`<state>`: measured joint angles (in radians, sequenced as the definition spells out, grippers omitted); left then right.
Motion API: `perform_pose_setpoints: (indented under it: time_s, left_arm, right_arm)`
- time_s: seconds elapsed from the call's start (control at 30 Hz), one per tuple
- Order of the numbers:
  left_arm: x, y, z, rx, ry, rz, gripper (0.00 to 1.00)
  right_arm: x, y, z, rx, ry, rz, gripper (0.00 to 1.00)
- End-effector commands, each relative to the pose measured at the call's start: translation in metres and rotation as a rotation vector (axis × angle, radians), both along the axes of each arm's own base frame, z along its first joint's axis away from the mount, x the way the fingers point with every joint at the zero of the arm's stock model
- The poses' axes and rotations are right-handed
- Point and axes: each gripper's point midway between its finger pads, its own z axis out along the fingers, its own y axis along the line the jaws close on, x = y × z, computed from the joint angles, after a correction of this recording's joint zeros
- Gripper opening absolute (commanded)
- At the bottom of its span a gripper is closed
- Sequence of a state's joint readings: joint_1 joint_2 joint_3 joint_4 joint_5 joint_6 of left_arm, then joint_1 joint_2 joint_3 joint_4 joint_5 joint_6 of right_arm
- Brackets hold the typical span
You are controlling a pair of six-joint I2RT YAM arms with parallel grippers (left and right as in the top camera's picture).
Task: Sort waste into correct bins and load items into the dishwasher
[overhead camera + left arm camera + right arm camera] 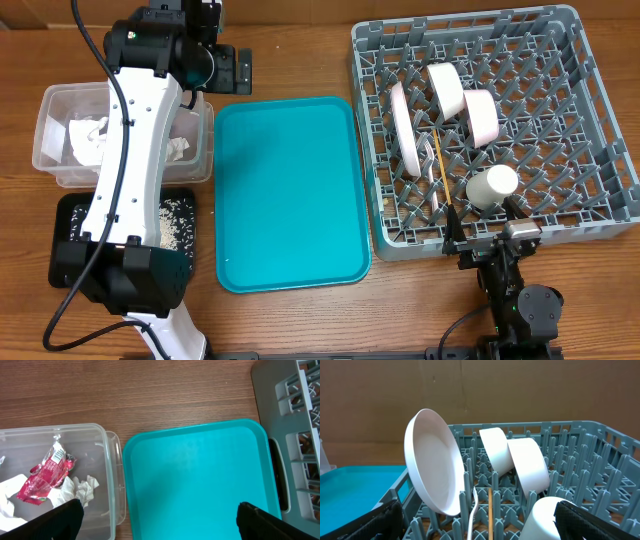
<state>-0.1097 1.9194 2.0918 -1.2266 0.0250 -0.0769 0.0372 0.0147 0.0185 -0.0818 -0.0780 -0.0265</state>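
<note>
The grey dishwasher rack [585, 120] holds the pale pink plate [405, 125] on edge, two white bowls [447, 90] [482, 115], a white cup [493, 187], the fork [472, 515] and the chopstick [490, 515]. My right gripper [480, 525] is open at the rack's near edge, close to the cup [545, 520]. The clear tub [45, 100] contains napkins [88, 138] and the red wrapper [47, 470]. Rice [172, 222] lies in the black tray [75, 215]. My left gripper [160, 520] hangs open, holding nothing, over the gap between the tub and the teal tray.
The bare teal serving tray [290, 190] lies between the bins and the rack. My left arm stretches over the black tray and the clear tub. Brown wooden tabletop shows at the back.
</note>
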Motion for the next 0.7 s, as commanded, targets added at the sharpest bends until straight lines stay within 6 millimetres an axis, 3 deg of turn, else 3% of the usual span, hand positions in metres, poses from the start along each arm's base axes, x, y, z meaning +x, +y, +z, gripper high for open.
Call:
perform_pose_setpoints:
  time_s: [0.0, 0.53, 0.67]
  left_arm:
    - [0.001, 0.0, -0.004, -0.002, 0.009, 0.016, 1.0]
    - [0.001, 0.0, -0.004, -0.002, 0.009, 0.015, 1.0]
    - [0.004, -0.001, -0.016, 0.001, 0.036, 0.014, 1.0]
  right_arm:
    - [0.0, -0.003, -0.001, -0.004, -0.006, -0.012, 1.0]
    - [0.0, -0.003, -0.001, -0.004, -0.006, -0.012, 1.0]
    - [0.0, -0.003, -0.001, -0.004, -0.006, -0.013, 1.0]
